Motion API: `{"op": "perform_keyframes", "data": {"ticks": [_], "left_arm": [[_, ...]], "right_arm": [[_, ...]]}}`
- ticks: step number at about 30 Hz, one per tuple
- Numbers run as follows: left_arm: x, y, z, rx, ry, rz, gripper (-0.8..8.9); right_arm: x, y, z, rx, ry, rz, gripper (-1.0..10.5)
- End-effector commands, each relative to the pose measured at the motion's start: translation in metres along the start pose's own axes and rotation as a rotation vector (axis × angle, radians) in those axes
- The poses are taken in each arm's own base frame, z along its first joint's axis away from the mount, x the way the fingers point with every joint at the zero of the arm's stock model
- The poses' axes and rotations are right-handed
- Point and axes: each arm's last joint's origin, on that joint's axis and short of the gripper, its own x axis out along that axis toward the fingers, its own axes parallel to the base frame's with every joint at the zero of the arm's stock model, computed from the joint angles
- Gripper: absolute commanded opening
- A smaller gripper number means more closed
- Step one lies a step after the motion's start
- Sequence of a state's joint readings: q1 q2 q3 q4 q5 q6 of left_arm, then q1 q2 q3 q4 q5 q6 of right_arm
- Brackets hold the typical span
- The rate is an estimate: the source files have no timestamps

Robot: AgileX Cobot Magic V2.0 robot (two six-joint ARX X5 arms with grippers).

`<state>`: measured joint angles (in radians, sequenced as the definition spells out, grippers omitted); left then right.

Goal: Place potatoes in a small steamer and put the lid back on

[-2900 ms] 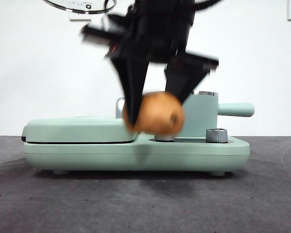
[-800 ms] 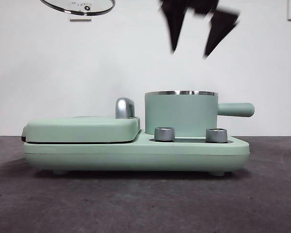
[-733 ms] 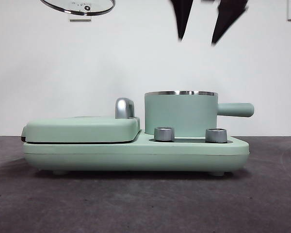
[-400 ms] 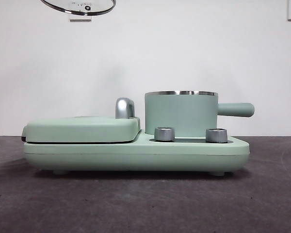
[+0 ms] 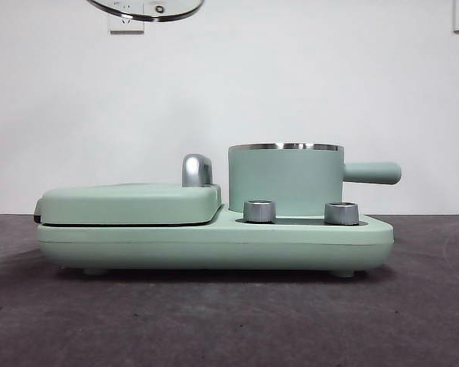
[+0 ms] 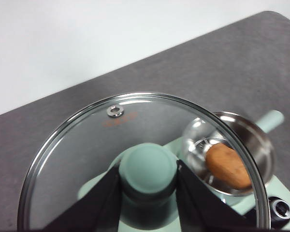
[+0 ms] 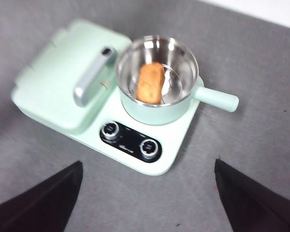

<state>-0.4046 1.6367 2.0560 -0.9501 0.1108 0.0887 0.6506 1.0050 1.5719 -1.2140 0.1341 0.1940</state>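
Observation:
The potato (image 7: 150, 83) lies inside the small steamer (image 7: 157, 113), on its steel insert; in the front view the steamer (image 5: 285, 180) hides it. My left gripper (image 6: 148, 174) is shut on the mint-green knob of the glass lid (image 6: 77, 159) and holds it high in the air, off to one side of the steamer (image 6: 261, 145). The potato (image 6: 228, 166) shows through the glass. Only the lid's rim (image 5: 145, 9) shows at the front view's top edge. My right gripper (image 7: 150, 203) is open and empty, high above the appliance.
The steamer sits on a mint-green appliance base (image 5: 214, 241) with two steel dials (image 5: 259, 211) (image 5: 341, 212). Its stubby handle (image 5: 372, 173) sticks out to the right. The closed flat grill cover (image 5: 130, 202) with a steel handle (image 5: 196, 170) lies to the left.
The right gripper let the potato go into the steamer and rose out of the front view. The lid has shifted to the right along the top edge.

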Motion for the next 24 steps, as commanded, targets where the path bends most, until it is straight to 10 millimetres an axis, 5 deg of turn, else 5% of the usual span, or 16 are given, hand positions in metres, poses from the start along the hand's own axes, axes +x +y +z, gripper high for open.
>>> {"op": "perform_keyframes", "data": {"ticks": [1,10,24], "left_arm": [[0.009,-0.010,0.006,0.003,-0.023,-0.046,0.05],[0.062,-0.051,-0.002,0.040,0.058,-0.204,0.05],[0.154,-0.095,-0.023,0.091,0.095,-0.266,0.06]], "right_arm": [[-0.011,-0.006,-0.030,0.055,-0.022,0.017,4.3],[-0.031,-0.025,-0.104,0.103,-0.086,0.012,4.3],[-0.041,-0.028,-0.115,0.140,-0.136,0.023,4.3]]}}
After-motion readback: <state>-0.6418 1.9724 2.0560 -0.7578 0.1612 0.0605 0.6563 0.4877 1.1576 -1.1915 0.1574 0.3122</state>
